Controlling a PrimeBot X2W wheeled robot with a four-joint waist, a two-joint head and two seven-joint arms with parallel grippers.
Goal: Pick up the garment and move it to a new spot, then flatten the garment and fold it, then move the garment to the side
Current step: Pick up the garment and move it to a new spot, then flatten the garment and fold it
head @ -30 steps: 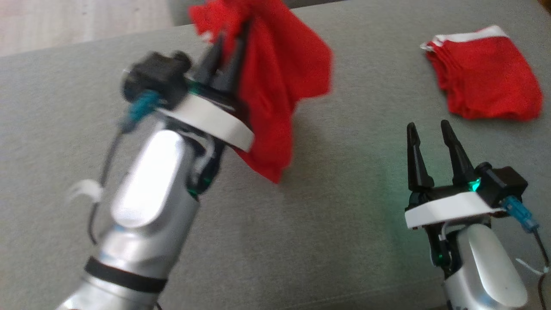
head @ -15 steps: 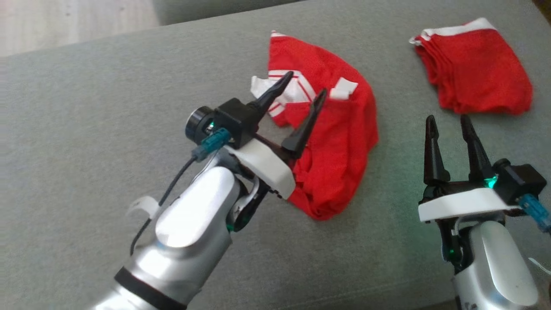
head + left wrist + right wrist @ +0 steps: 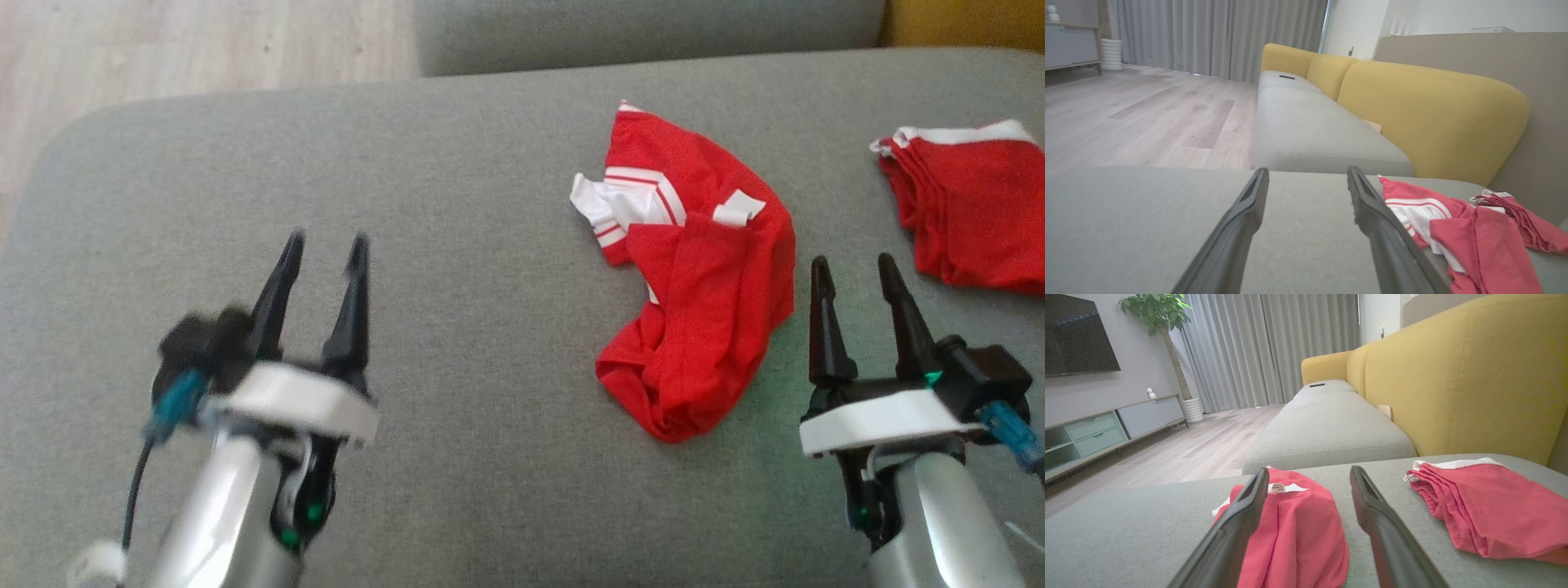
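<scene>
Garment (image 3: 694, 310), red with white striped trim, lay crumpled in a loose heap on the grey sofa seat (image 3: 457, 180), right of the middle in the head view. A small white tag showed on its upper fold. Neither gripper touched it.

Left gripper (image 3: 326, 239) hovered at the lower left of the head view, well apart from the garment, over bare grey fabric. Its two dark fingers stood wide apart, pointing up the view, with nothing between them. The arm looked blurred there. In the left wrist view the same fingers framed bare cushion, and the garment lay off to their right.

Right gripper (image 3: 852, 261) sat at the lower right of the head view, just beside the garment's right edge without touching it. Its fingers were also spread wide and held nothing. In the right wrist view the garment lay on the seat, partly hidden behind the finger on that view's left.

Folded pile (image 3: 963, 212) of red cloth with a white band lay at the far right of the seat, apart from the crumpled garment. Yellow backrest (image 3: 1433, 110) rose behind the seat, pale wooden floor (image 3: 163, 49) lay beyond the seat's edge, and grey curtains (image 3: 1208, 36) hung at the far wall
</scene>
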